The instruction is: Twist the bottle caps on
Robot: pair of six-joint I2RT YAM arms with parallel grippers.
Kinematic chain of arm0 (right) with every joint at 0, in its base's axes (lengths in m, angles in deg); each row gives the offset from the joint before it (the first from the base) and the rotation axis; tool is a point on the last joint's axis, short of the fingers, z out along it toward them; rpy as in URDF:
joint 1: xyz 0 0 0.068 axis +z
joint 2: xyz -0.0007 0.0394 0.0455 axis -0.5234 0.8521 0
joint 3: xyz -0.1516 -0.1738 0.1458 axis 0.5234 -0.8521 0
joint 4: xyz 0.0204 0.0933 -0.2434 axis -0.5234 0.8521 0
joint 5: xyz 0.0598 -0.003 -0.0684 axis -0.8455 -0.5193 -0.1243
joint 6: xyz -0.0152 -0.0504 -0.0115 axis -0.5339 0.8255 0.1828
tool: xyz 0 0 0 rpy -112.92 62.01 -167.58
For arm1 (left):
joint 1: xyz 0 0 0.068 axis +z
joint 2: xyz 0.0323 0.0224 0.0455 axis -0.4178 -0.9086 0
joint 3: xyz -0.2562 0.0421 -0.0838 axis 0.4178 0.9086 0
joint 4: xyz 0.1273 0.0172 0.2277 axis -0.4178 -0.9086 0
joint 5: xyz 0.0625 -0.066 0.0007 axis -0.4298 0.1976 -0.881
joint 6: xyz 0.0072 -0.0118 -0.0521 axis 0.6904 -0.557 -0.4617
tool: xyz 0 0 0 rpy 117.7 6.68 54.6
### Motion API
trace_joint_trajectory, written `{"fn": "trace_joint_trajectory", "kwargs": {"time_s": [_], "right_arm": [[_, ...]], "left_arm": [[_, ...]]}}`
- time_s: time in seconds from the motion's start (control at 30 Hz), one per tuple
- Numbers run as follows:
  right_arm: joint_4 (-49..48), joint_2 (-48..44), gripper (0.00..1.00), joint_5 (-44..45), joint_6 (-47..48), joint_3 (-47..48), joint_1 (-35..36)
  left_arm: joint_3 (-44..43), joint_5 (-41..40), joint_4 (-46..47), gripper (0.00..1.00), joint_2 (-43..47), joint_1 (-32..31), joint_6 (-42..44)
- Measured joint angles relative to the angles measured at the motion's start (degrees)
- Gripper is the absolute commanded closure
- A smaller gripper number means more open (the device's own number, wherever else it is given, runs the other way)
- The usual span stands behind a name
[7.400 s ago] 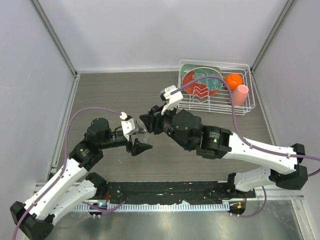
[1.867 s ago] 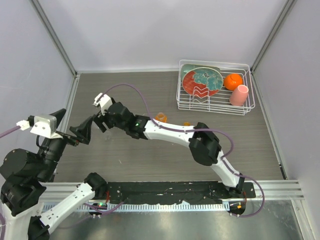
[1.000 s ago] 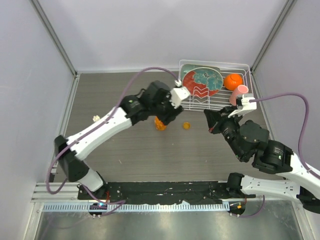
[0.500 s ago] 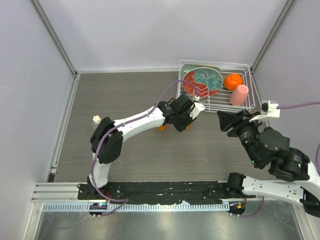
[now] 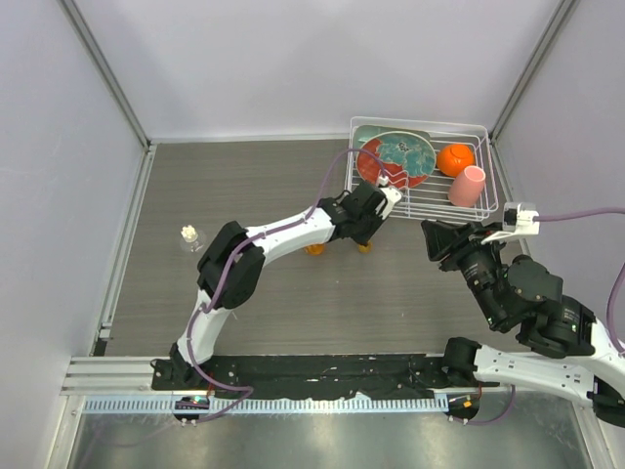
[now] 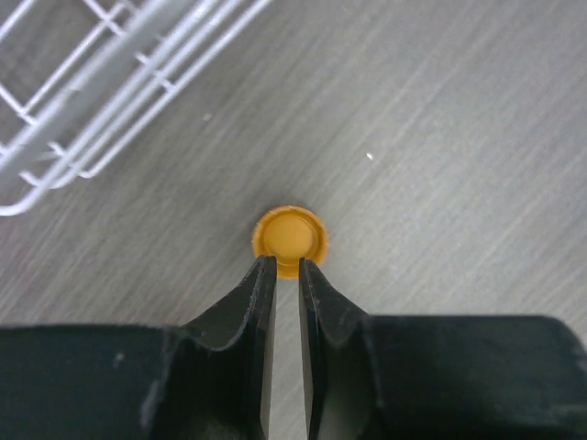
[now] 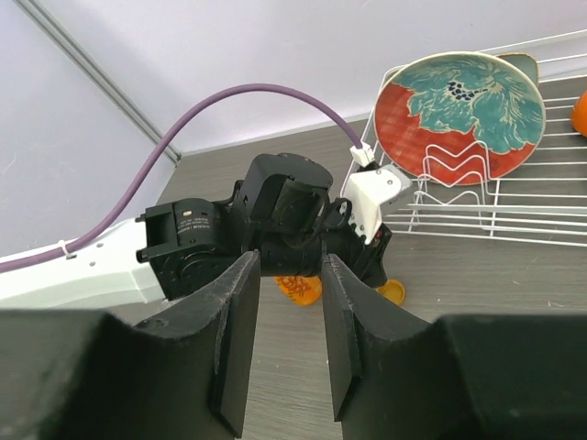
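Orange cap [image 6: 290,240] lies directly ahead of the left gripper [image 6: 286,263] fingertips; jaws narrowly parted, empty. Right gripper [image 7: 289,266] jaws slightly parted, empty.

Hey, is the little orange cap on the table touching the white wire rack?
Apart. The left wrist view shows a strip of bare table between the orange cap and the wire rack.
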State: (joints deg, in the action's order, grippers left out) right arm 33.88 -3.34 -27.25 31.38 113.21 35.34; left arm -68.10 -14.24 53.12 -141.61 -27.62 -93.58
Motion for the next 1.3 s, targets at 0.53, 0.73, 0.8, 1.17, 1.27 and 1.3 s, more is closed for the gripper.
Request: {"fn": "trace_joint_trajectory", "kwargs": {"time_s": [0.53, 0.73, 0.8, 1.17, 1.27, 1.3], "right_arm": [[-3.0, -1.5, 0.61, -1.7, 2.6, -2.9, 0.0], [-3.3, -1.8, 0.62, -1.9, 2.6, -3.8, 0.0], [-3.3, -1.8, 0.63, -2.0, 2.5, -4.1, 0.0], [-2.3, -2.0, 0.65, -2.3, 1.3, -4.4, 0.0], [-1.9, -2.0, 0.65, -2.3, 1.0, -4.3, 0.0], [-1.6, -2.0, 0.66, -2.3, 0.9, -4.3, 0.0]], "left_arm": [[2.7, -3.4, 4.5, 0.58, -4.1, 1.6, -2.7], [2.8, -3.3, 6.0, 0.72, -4.6, 1.6, -3.1], [3.0, -3.0, 6.5, 0.77, -4.6, 1.6, -3.3], [3.9, 0.0, 8.5, 1.0, -5.1, 1.6, -4.4], [4.5, 1.4, 9.6, 1.0, -5.0, 1.7, -4.4], [5.0, 1.9, 10.0, 1.0, -4.7, 1.7, -4.3]]}}
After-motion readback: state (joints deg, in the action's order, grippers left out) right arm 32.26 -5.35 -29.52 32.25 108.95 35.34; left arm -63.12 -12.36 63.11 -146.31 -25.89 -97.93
